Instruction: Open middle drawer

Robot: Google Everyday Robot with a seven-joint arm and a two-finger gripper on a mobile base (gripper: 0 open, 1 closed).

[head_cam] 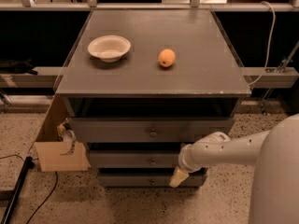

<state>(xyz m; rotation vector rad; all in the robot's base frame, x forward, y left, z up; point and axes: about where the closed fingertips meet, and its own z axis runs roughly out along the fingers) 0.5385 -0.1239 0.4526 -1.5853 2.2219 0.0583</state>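
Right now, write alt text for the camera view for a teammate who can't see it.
The gripper hangs low before a three-drawer cabinet, right of the knob on the middle drawer, which looks closed. A white bowl and an orange fruit sit apart on top.

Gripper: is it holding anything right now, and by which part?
Nothing is visibly held; the gripper hangs right of the knob of the middle drawer, not on it.
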